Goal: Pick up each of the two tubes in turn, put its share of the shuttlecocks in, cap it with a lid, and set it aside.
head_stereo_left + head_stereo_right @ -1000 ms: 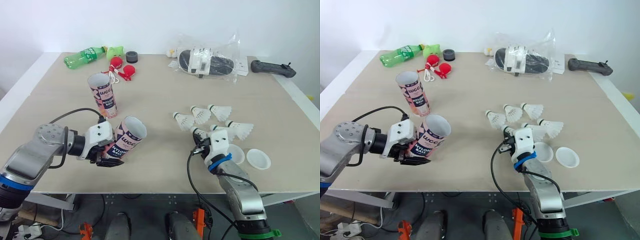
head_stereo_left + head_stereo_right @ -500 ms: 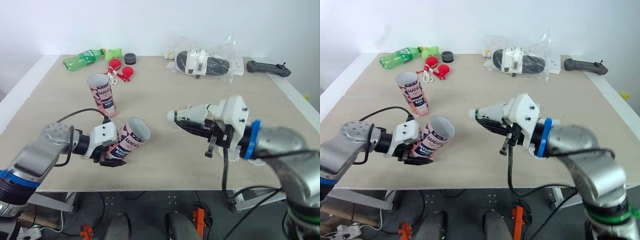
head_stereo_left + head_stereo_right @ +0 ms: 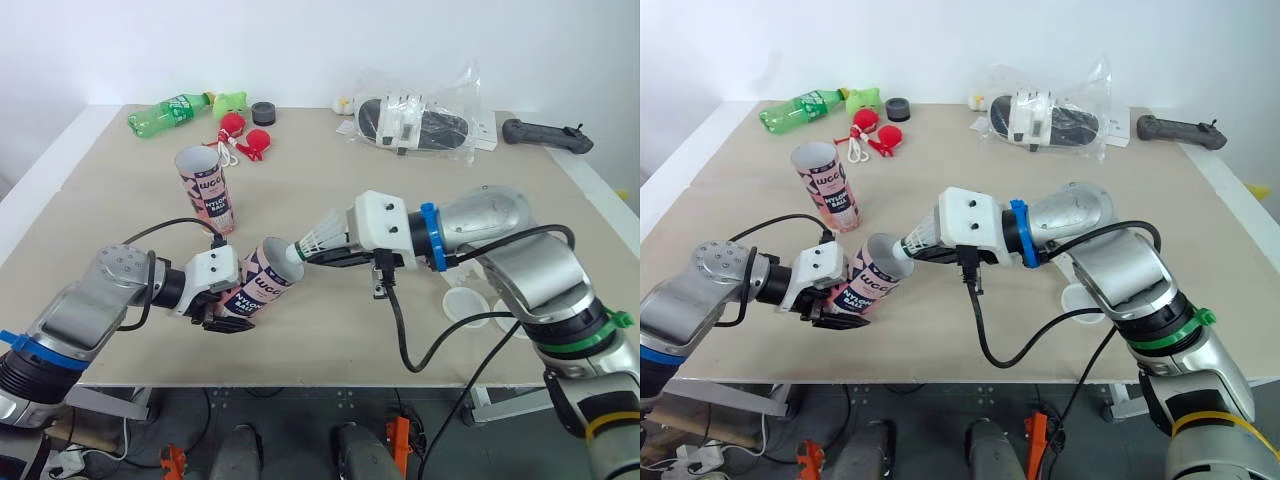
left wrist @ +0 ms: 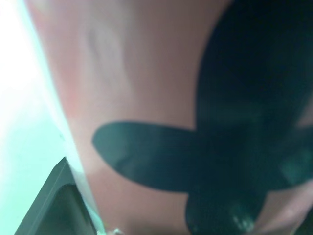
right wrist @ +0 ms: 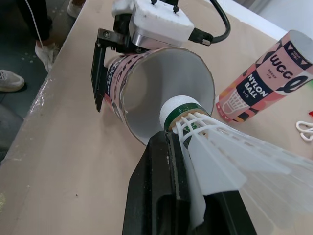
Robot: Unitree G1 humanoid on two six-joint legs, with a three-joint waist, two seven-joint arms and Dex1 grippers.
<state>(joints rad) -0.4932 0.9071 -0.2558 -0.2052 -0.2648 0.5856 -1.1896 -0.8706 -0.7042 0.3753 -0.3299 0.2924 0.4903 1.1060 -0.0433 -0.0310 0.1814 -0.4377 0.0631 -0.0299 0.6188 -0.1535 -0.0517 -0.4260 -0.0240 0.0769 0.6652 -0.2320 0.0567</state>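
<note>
My left gripper (image 3: 221,306) is shut on a pink tube (image 3: 262,285), holding it tilted low over the table with its open mouth toward the right. My right gripper (image 3: 327,253) is shut on a white shuttlecock (image 5: 215,152), whose green-banded cork (image 5: 179,110) sits at the rim of the tube's mouth (image 5: 161,83). A second pink tube (image 3: 207,189) stands upright behind the held one. Two white lids lie by my right forearm, partly hidden by it. Up close, the left wrist view has the held tube's printed wall (image 4: 146,98).
At the table's back lie a green bottle (image 3: 168,113), red balls on a cord (image 3: 245,140), a small black disc (image 3: 264,113), a clear bag of gear (image 3: 415,122) and a black handle (image 3: 545,135). The table's front edge (image 3: 330,380) runs just below both arms.
My right gripper lifted a shuttlecock from the pile at the right and carried it left to the tube's mouth. The left gripper kept the tube, tilting it slightly lower.
</note>
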